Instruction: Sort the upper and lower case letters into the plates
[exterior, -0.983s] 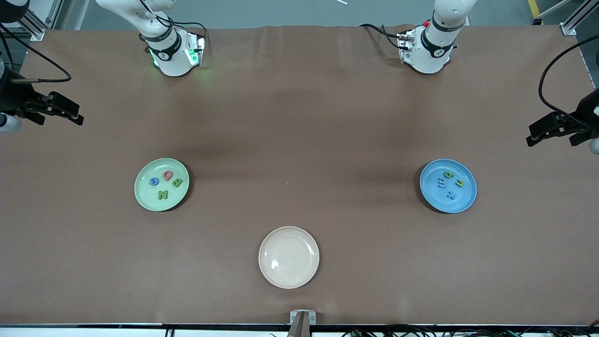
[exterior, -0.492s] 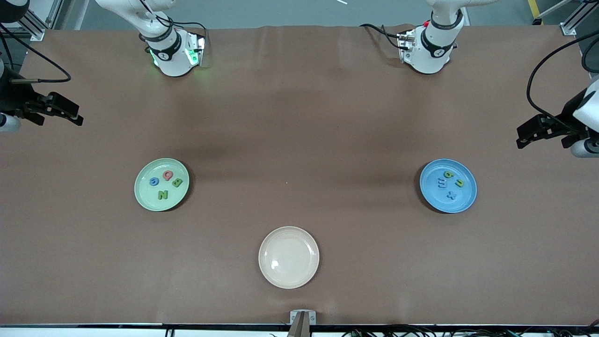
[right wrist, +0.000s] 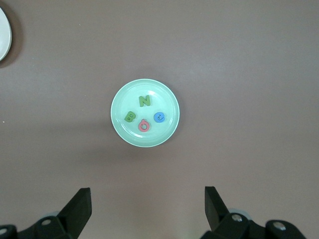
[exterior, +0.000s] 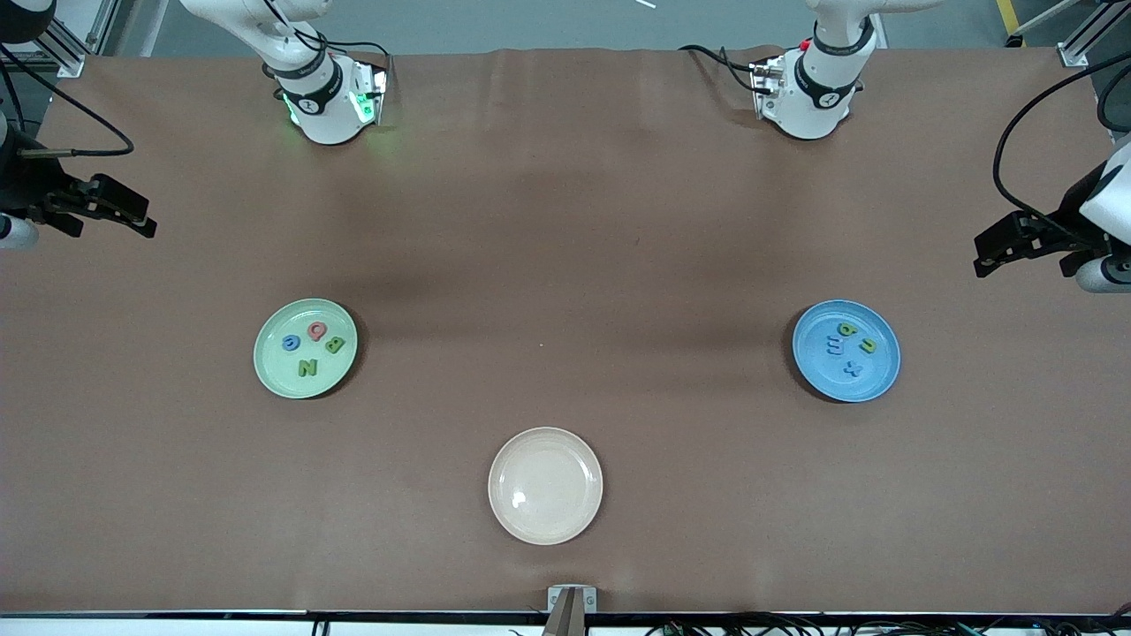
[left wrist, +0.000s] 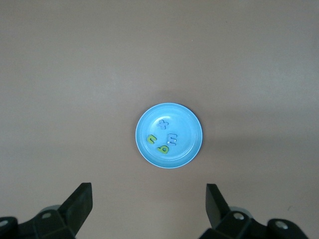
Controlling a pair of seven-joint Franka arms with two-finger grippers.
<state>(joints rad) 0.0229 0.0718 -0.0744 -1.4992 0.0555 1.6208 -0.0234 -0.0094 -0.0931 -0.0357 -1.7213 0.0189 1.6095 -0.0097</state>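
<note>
- Front view: left gripper (exterior: 1003, 250) up high at the left arm's end of the desk (exterior: 565, 221), fingers spread wide, holding nothing.
- Sky blue plate (exterior: 875, 382) down on the desk, well apart from those fingers, with the small letters in it: green b (exterior: 847, 329), green n (exterior: 868, 345), blue m (exterior: 835, 344), blue x (exterior: 851, 368).
- Right gripper (exterior: 132, 216) up high at the right arm's end of the desk, fingers spread wide too, holding nothing.
- Mint green plate (exterior: 274, 371) well apart from those fingers, with the big letters in it: pink Q (exterior: 315, 330), blue G (exterior: 291, 343), green B (exterior: 334, 344), green N (exterior: 307, 367).
- Cream plate (exterior: 545, 485) nearest the front camera, between the two other plates, bare.
- Left wrist view: two dark fingers (left wrist: 79, 204) set wide apart, sky blue plate (left wrist: 192, 149) far below and out ahead of them, four small letters inside.
- Right wrist view: two dark fingers (right wrist: 79, 205) set wide apart, mint green plate (right wrist: 119, 132) far below and out ahead of them, four big letters inside.
</note>
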